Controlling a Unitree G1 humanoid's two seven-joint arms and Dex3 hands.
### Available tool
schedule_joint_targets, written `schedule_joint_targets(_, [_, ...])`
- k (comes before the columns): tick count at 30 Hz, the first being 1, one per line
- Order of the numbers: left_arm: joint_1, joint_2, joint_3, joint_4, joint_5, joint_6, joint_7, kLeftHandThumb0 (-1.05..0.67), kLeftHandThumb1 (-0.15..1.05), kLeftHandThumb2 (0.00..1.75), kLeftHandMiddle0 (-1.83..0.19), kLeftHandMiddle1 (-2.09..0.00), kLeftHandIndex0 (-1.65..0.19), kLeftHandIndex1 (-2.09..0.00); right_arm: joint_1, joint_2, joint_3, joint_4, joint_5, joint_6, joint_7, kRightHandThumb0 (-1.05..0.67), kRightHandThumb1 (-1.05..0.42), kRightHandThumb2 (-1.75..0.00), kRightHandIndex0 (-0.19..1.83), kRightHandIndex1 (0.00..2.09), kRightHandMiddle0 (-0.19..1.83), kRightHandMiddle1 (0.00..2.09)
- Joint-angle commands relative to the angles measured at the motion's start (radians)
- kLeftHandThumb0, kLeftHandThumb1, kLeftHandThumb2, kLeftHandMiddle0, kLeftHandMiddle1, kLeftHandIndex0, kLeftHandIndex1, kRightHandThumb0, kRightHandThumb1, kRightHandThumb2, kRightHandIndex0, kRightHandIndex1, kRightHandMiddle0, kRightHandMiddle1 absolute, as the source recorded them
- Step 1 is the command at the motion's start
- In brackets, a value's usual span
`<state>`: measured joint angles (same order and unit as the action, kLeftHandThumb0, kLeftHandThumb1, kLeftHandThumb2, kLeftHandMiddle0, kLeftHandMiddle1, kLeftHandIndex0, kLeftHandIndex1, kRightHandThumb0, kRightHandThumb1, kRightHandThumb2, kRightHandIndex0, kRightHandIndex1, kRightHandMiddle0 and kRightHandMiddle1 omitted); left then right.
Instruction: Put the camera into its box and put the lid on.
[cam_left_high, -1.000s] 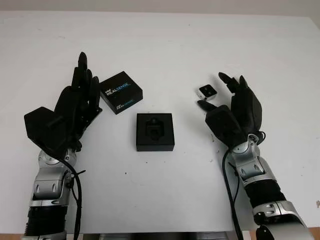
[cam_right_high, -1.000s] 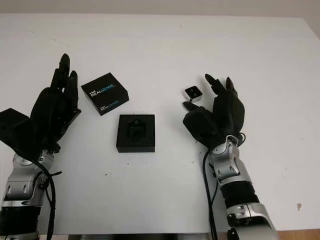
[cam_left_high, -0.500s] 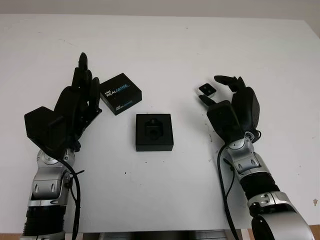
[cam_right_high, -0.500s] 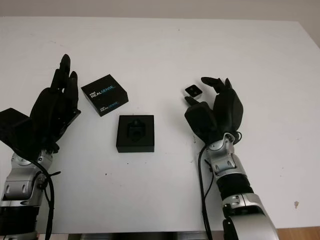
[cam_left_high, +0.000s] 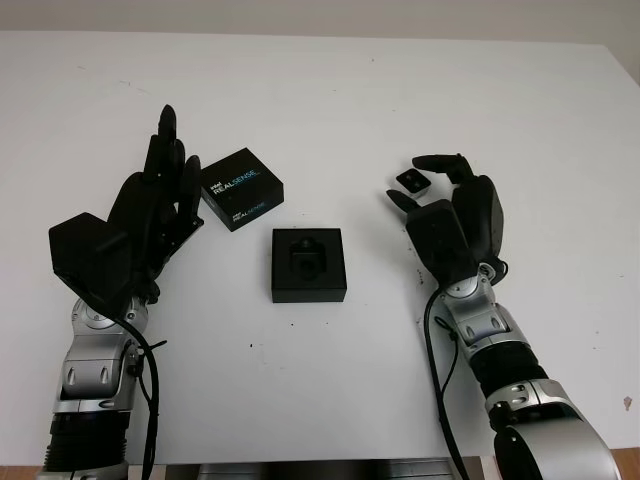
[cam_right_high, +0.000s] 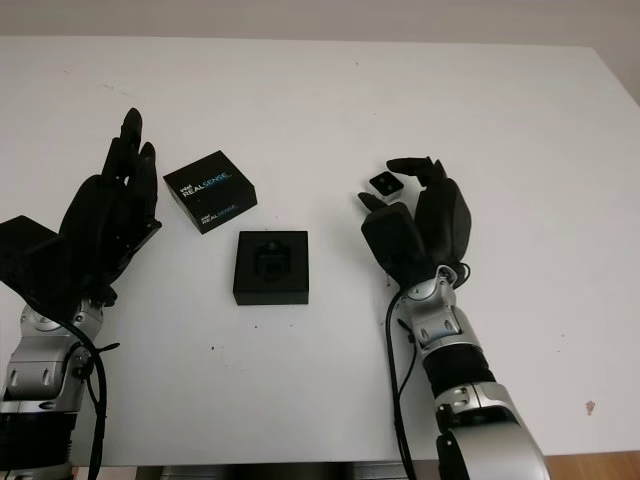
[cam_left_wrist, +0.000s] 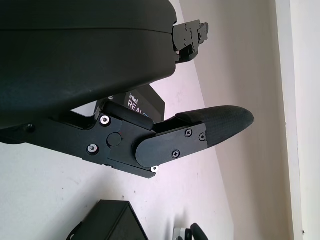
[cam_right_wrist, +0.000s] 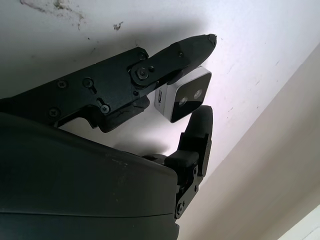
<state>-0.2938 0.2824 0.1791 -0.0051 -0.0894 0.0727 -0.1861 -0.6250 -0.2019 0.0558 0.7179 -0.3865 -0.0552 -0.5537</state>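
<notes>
The small silver-and-black camera (cam_right_high: 382, 183) stands, not yet gripped, between the thumb and a finger of my right hand (cam_left_high: 407, 187), on the table at the right of centre; the right wrist view shows the camera (cam_right_wrist: 182, 100) between two fingertips. The open black box (cam_left_high: 309, 264) lies in the middle of the table, to the left of that hand, with a moulded recess in it. Its black lid (cam_left_high: 241, 186), printed REALSENSE, lies to the upper left of the box. My left hand (cam_left_high: 170, 160) is open just left of the lid.
The white table (cam_left_high: 330, 90) stretches far behind the objects; its front edge runs along the bottom of the eye views. In the left wrist view a corner of the box (cam_left_wrist: 107, 225) lies beyond the lid (cam_left_wrist: 142, 102).
My right hand has turned inward and shifted a little left, its fingers curling closer round the camera. The left hand, lid and box have not moved.
</notes>
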Motion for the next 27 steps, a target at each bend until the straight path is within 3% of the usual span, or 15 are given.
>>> schedule_joint_targets(1, [-0.009, 0.012, -0.002, -0.004, 0.003, -0.011, -0.003, -0.79, 1.05, 0.71, 0.19, 0.00, 0.19, 0.00, 0.050, 0.021, 0.019, 0.057, -0.012, -0.005, -0.018, -0.67, -0.88, -0.05, 0.33, 0.08, 0.47, 0.84])
schedule_joint_targets(15, [-0.001, 0.014, 0.007, -0.014, -0.010, -0.003, -0.012, -0.82, 1.05, 0.67, 0.19, 0.00, 0.19, 0.00, 0.045, -0.003, 0.064, 0.116, -0.073, -0.022, -0.099, -0.61, -0.88, -0.05, 0.37, 0.08, 0.49, 0.87])
schedule_joint_targets(27, [0.002, 0.024, 0.010, -0.016, -0.020, -0.006, -0.020, -0.81, 1.05, 0.65, 0.19, 0.00, 0.19, 0.00, 0.052, -0.031, 0.100, 0.104, -0.132, 0.013, -0.136, -0.59, -0.91, -0.05, 0.39, 0.07, 0.49, 0.75])
